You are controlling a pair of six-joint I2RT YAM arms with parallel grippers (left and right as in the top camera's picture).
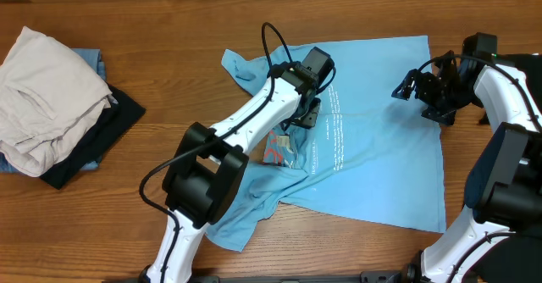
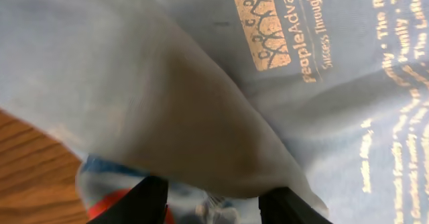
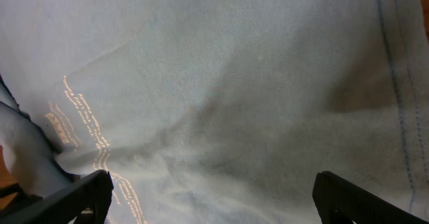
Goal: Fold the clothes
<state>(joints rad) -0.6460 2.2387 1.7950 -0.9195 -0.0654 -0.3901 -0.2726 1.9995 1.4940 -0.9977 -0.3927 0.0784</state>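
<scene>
Overhead: the light-blue T-shirt lies spread on the table, centre to right. Its right half is fairly flat and its left half is rumpled and bunched, with white lettering running down the middle. A stack of other clothes, off-white over blue and black, sits well apart at the far left. The left gripper is down at the shirt's upper middle, and the right gripper is over its upper right part. Left wrist: the fingers stand part-way apart with a raised ridge of the cloth running down between them. Whether they bear on that ridge cannot be determined. A red-orange mark shows just below the ridge. Right wrist: the fingers stand wide apart and hold nothing, with only smooth cloth below them. A stitched hem runs along the right side. Assessment: the garment is judged light, thin and limp. It will likely sag between hold points, drag on the wood and wrinkle where pushed, but it is not fragile. The soundest holds appear to be the hem and its corners, or a pinched-up ridge. A pinch in mid-panel risks taking one layer only.
</scene>
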